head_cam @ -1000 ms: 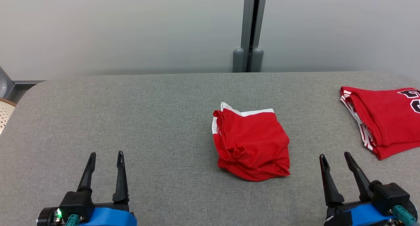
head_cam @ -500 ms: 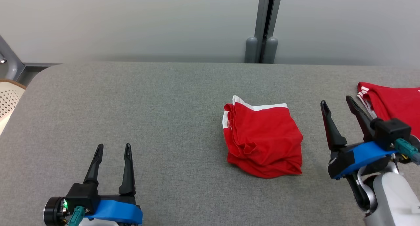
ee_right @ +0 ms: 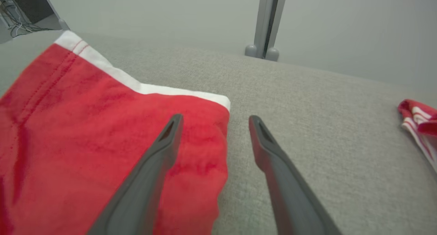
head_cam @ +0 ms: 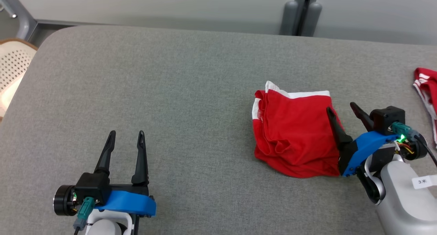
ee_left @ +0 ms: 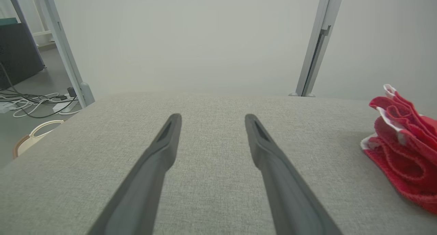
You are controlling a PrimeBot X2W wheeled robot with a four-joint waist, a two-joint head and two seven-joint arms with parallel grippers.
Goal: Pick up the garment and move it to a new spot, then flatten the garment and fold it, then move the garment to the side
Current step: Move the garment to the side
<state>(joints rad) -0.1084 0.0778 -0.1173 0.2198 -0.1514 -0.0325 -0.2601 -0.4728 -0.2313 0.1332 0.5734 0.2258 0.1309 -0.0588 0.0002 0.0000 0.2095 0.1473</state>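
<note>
The roughly folded red garment sits right of centre on the grey table. The right gripper is wide open at its right edge, one finger over the cloth, maybe touching it, gripping nothing. The left gripper hangs open and empty, well apart.

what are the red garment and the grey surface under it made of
Red garment: looks like soft knit cotton, matte, with limp folds and stitched seams. Grey surface: seems a woven fabric covering, matte, with a fine flecked weave; what lies beneath is hidden.
</note>
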